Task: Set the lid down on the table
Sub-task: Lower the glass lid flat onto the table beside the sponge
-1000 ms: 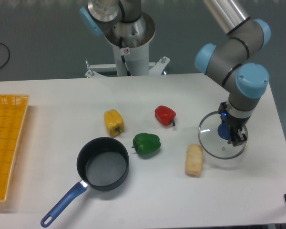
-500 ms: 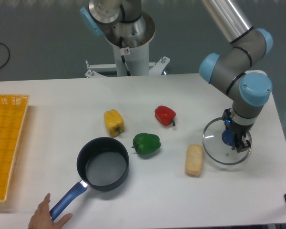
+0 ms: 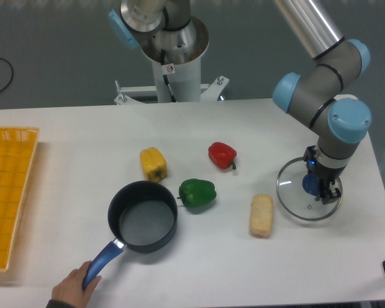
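The lid (image 3: 294,196), clear glass with a thin metal rim, is at the right side of the white table (image 3: 199,128), at or just above its surface. Its blue knob (image 3: 310,185) sits between the fingers of my gripper (image 3: 321,188), which points straight down and is shut on it. Whether the rim touches the tabletop I cannot tell. The dark saucepan (image 3: 143,216) with a blue handle stands uncovered at the front left.
A person's hand (image 3: 72,289) grips the saucepan handle at the front edge. A yellow pepper (image 3: 153,163), green pepper (image 3: 197,193), red pepper (image 3: 222,154) and a bread roll (image 3: 261,215) lie mid-table. A yellow gridded tray (image 3: 8,192) sits at the left edge.
My gripper moved the lid slightly right and toward the front. A hand came in, took the saucepan handle and shifted the pan a little to the right.
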